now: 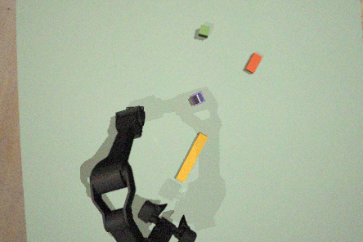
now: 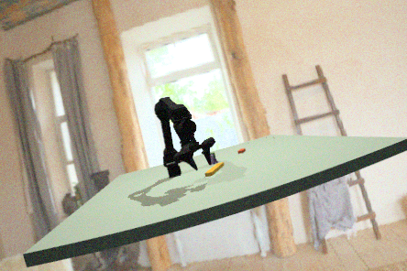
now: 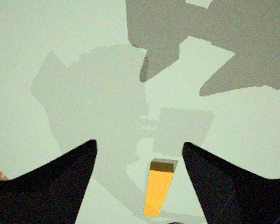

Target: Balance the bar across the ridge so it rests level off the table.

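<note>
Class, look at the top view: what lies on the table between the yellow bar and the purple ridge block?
Nothing: only bare, shadowed table separates the yellow bar from the purple ridge block.

green cube (image 1: 204, 30), orange block (image 1: 253, 62), pale green table (image 1: 82, 33)
</note>
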You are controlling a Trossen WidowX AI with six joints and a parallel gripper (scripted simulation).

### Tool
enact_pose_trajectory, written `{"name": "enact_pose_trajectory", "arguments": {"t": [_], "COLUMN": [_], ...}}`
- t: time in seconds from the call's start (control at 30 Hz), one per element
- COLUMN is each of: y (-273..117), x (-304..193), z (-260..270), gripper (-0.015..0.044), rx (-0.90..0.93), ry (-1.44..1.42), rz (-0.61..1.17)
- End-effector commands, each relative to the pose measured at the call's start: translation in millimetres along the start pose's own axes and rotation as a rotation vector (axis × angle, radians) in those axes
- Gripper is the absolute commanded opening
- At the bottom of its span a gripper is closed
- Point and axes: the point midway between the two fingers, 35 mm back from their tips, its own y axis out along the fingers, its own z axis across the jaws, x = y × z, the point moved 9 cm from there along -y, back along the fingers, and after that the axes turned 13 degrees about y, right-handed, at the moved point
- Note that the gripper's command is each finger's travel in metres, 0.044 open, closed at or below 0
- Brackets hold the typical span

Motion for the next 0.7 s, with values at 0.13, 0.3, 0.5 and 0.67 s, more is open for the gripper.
{"name": "enact_pose_trajectory", "arguments": {"t": [0.13,0.3,0.5,0.67], "y": [0,1,2,3], "x": [-17,-28,-41,-52], "z": [-1,-1,-1,-2], "gripper": [0.0315,0.0315,0.0315,0.0315], "rx": [-0.025,-0.042,-0.063,-0.081], "ry": [-0.255,-0.435,-0.65,-0.829], "rz": [-0.013,-0.018,-0.02,-0.02]}}
